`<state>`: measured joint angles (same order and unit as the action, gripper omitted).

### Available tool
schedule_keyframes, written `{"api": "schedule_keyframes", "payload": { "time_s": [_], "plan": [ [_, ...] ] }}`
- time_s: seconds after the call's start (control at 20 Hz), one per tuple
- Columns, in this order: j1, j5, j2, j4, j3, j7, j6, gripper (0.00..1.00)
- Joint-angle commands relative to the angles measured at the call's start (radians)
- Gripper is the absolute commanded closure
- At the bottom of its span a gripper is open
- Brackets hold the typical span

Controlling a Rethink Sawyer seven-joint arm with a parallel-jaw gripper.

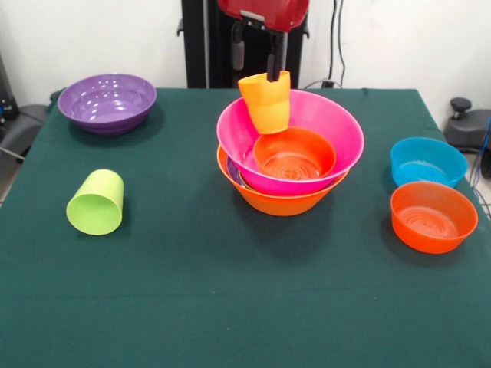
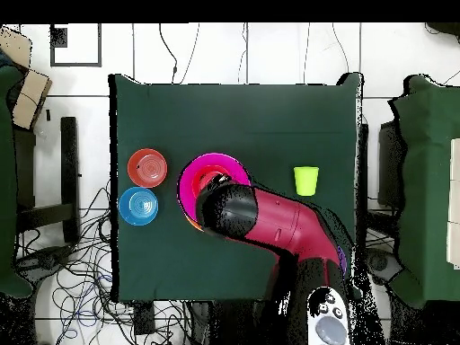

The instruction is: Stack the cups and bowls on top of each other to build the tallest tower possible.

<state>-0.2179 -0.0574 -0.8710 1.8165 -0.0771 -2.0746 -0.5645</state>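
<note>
One orange cup is resting tilted in the pink bowl by the open gripper; it needs centring over the red bowl inside the tower.

Small bowl nested inside tower, mid-table.

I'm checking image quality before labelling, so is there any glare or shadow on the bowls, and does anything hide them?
Front view: soft shadows under each bowl, mild sheen inside the purple bowl and pink bowl; the gripper is open by the orange cup, all sharp. Overhead view: the arm covers much of the tower; the lime green cup stays clear.
</note>
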Motion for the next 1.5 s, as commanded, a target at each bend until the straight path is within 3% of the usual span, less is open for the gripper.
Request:
{"api": "schedule_keyframes", "payload": {
  "time_s": [0.05, 0.5, 0.9, 1.5],
  "plan": [
    [0.005, 0.002, -0.009, 0.093, 0.09, -0.051, 0.036, 0.0],
    [0.012, 0.003, -0.016, 0.11, 0.09, -0.065, 0.048, 0.0],
    [-0.032, 0.003, -0.009, 0.157, 0.124, -0.043, 0.122, 0.0],
    [0.012, -0.007, -0.006, 0.14, 0.103, -0.106, 0.122, 0.0]
  ]
}}
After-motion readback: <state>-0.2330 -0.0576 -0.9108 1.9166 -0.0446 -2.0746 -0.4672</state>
